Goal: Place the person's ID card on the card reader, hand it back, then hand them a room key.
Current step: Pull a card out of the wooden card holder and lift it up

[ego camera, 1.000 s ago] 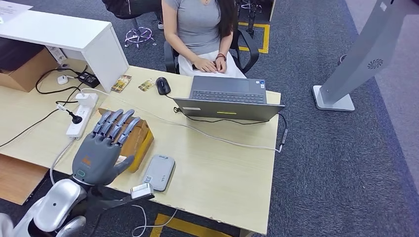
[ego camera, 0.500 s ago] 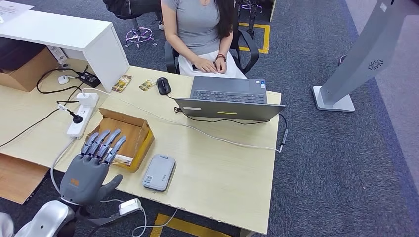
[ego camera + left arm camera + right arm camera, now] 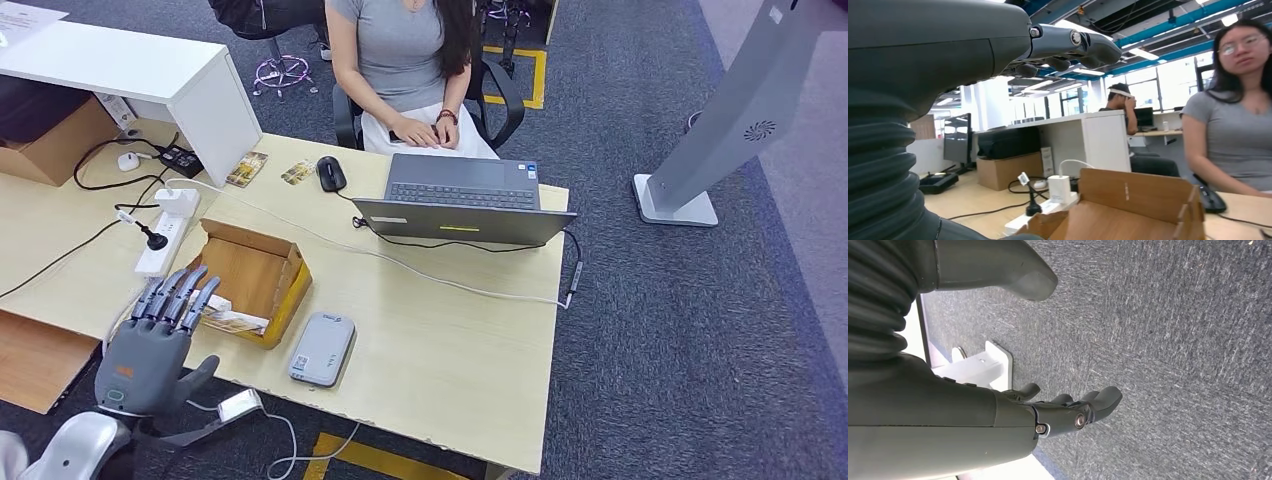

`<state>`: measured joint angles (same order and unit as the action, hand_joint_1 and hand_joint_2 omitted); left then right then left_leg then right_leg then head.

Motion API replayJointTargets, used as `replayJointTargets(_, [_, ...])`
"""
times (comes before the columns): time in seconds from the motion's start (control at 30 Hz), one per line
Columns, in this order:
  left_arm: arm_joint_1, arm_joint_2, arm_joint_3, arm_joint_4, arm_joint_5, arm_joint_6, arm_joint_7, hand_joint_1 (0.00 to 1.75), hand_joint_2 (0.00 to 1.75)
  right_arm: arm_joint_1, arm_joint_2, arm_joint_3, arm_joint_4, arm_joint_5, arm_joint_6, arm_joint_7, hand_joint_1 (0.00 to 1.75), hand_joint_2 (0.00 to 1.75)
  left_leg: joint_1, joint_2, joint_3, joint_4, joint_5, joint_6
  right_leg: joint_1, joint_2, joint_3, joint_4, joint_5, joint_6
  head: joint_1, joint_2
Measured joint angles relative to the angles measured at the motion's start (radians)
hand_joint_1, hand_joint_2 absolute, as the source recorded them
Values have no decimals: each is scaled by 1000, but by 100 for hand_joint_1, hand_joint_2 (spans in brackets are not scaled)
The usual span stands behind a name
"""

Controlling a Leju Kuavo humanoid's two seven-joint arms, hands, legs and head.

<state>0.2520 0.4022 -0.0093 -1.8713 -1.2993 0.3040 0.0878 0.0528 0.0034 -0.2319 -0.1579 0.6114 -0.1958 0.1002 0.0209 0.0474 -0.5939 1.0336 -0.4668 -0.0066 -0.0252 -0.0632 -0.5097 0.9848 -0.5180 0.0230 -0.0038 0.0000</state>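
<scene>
Head view: left hand [image 3: 150, 345] has pulled back toward the robot over the last second. It was above the cardboard box [image 3: 255, 275], and now sits at the near desk edge with only its fingertips [image 3: 175, 290] by the box's near-left corner. Fingers are straight and spread and nothing is in them, so it's empty. It looks like a retreat, not a reach, and I see no pickup.

Right hand [image 3: 1068, 412] hangs over the carpet in the right wrist view, fingers loosely extended, holding nothing.

Card reader [image 3: 322, 348] is a flat grey rounded slab lying just beside the box on the near side of the desk [image 3: 450, 350], with nothing on top of it. Its small label is too small to read.

A pale card-like item [image 3: 235, 320] lies in the near end of the box, possibly a room key, but I can't confirm that. Two small cards [image 3: 270, 170] lie on the far edge near the mouse [image 3: 331, 173], in front of the seated person [image 3: 405, 60]. I can't tell whether either is the ID.

My read is that neither handover is in progress.
</scene>
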Motion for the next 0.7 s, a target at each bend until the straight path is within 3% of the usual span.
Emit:
replayJointTargets(0.3, [0,-24,88,81,-2,-13,-20,0,175,-1,0,0,0,5,5,1,0,175,0,0,0,0,0,0,0,0,0,0,0,0,0,0])
replayJointTargets(0.7, [-16,-45,105,125,-2,-34,-27,0,175,-3,0,0,0,6,12,1,0,175,0,0,0,0,0,0,0,0,0,0,0,0,0,0])
